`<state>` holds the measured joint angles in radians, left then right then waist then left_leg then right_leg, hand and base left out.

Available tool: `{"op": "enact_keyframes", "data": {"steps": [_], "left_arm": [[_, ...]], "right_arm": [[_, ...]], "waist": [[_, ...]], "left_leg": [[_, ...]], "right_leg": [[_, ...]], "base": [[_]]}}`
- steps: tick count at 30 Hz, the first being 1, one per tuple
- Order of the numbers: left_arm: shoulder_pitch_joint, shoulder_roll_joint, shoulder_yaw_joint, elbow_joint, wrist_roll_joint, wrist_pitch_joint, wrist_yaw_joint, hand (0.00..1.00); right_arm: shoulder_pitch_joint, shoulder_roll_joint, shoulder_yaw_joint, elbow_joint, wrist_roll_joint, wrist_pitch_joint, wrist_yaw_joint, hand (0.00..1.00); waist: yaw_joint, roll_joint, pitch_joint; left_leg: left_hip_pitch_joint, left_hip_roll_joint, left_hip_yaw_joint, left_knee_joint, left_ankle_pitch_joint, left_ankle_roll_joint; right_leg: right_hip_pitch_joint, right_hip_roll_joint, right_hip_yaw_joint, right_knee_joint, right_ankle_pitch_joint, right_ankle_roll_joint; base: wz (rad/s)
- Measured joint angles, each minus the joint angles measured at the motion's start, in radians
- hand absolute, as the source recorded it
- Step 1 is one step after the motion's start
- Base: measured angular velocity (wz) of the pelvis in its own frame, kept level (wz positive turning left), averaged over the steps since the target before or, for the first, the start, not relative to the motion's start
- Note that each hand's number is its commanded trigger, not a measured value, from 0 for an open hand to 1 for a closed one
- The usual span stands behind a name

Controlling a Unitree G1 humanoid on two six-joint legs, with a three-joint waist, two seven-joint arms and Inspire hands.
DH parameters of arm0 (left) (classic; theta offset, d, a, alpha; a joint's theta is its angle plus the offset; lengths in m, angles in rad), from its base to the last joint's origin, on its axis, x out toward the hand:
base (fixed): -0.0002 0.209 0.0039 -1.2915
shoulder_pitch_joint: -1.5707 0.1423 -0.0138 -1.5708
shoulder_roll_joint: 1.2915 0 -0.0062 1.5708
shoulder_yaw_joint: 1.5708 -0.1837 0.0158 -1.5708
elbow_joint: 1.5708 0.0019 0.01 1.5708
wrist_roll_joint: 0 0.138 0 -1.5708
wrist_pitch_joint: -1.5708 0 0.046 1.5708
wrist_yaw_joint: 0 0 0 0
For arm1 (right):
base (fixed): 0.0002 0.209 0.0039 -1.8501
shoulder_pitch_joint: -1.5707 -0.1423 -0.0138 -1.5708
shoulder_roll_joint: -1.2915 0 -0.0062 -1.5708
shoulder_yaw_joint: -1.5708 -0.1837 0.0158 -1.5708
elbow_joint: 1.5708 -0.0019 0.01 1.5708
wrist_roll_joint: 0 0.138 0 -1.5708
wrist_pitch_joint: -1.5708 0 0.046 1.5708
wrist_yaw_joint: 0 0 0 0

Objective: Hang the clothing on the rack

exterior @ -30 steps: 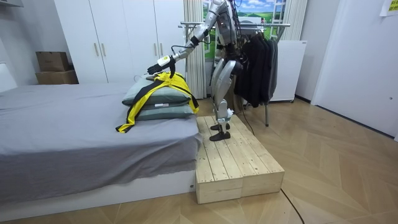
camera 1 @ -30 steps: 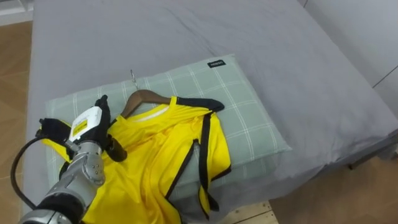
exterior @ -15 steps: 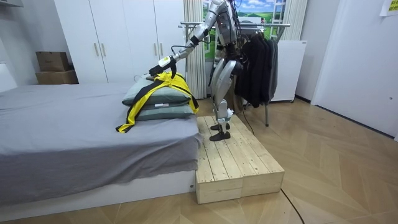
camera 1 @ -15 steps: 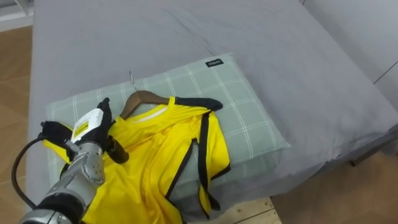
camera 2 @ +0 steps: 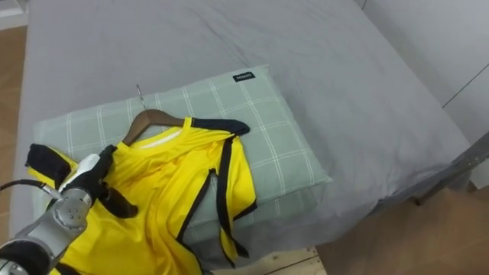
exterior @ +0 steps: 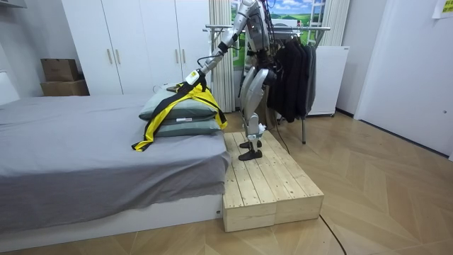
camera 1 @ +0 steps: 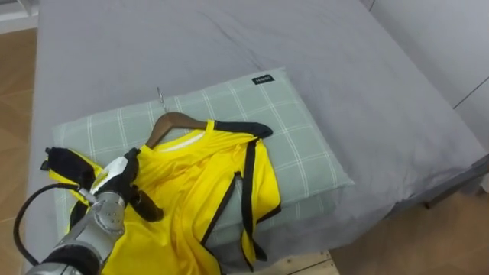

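A yellow shirt (camera 1: 191, 191) with black trim lies on a wooden hanger (camera 1: 172, 121) whose metal hook (camera 1: 160, 95) points toward the far side of the bed. Both rest on a green checked pillow (camera 1: 294, 130). My left hand (camera 1: 113, 183) sits over the shirt's left shoulder, at the lower left of the eye views, its back toward me. Its fingers reach forward onto the cloth and the thumb sticks out to the right, holding nothing. In the room view I stand on a wooden platform (exterior: 269, 184) beside the bed, my left arm stretched to the pillow stack (exterior: 180, 117).
The grey bed (camera 1: 229, 38) spreads out beyond the pillow, its edge at the right and bottom. A rack (exterior: 297, 64) hung with dark clothes stands behind me. White wardrobes (exterior: 134, 42) line the wall, with wooden floor all around.
My left hand has drawn back toward me and dropped lower over the shirt's shoulder. The shirt and hanger lie as before.
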<state>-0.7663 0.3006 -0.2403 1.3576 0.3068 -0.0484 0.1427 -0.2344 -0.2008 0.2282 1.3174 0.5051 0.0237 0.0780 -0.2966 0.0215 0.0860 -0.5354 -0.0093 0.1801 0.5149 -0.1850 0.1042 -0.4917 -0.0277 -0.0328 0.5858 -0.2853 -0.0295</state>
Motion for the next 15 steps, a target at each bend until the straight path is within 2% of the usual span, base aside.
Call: {"op": "enact_keyframes", "data": {"steps": [14, 15], "left_arm": [[0.0, 0.005, 0.001, 0.002, -0.079, 0.006, -0.077, 0.0], [0.0, 0.006, 0.001, 0.002, -0.079, 0.007, -0.082, 0.25]], "right_arm": [[-0.005, -0.001, -0.004, -0.003, 0.001, 0.0, 0.005, 0.0], [-0.005, -0.001, -0.004, -0.003, 0.001, 0.0, 0.007, 0.0]], "waist": [[0.004, 0.001, -0.0034], [0.004, 0.001, -0.0041]], "left_leg": [[0.006, 0.0, 0.001, 0.001, 0.0, 0.0], [0.006, 0.0, 0.001, 0.001, 0.0, 0.0]], "right_leg": [[0.003, -0.004, 0.0, 0.003, 0.0, 0.0], [0.003, -0.004, 0.0, 0.004, 0.0, 0.0]], "base": [[0.0], [0.0]]}}
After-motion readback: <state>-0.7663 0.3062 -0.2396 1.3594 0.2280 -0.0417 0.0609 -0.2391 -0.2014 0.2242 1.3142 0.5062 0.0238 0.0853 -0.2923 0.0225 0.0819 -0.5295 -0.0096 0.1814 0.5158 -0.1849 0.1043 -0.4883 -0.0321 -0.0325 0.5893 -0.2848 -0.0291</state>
